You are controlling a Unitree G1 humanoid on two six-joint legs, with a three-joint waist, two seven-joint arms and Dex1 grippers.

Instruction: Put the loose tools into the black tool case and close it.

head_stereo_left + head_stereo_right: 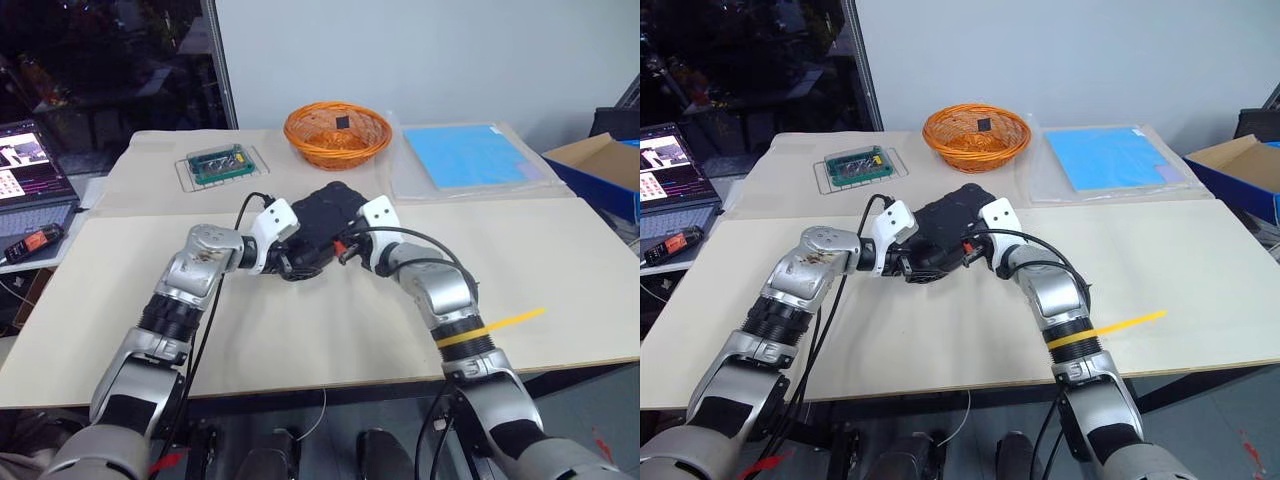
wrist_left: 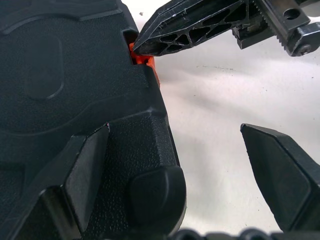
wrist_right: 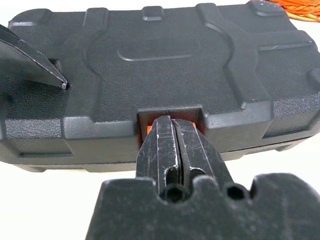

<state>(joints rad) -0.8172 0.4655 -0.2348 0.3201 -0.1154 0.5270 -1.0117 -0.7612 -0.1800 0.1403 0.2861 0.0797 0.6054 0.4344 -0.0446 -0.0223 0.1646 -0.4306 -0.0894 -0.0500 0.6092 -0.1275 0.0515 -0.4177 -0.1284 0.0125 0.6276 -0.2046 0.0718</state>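
Black tool case point(image 3: 165, 65) lying closed mid-counter point(image 1: 300, 330), near orange basket point(image 1: 337, 133). Right end effector point(image 3: 172, 132) pinched together, tips pressed at orange latch point(image 2: 142, 57). Left end effector point(image 2: 185, 150) spread wide, one finger resting on lid corner.

Tool case point(image 1: 322, 222) at table point(image 1: 300, 320) centre between both grippers, basket point(image 1: 337, 133) behind it, laptop point(image 1: 30, 175) far left.
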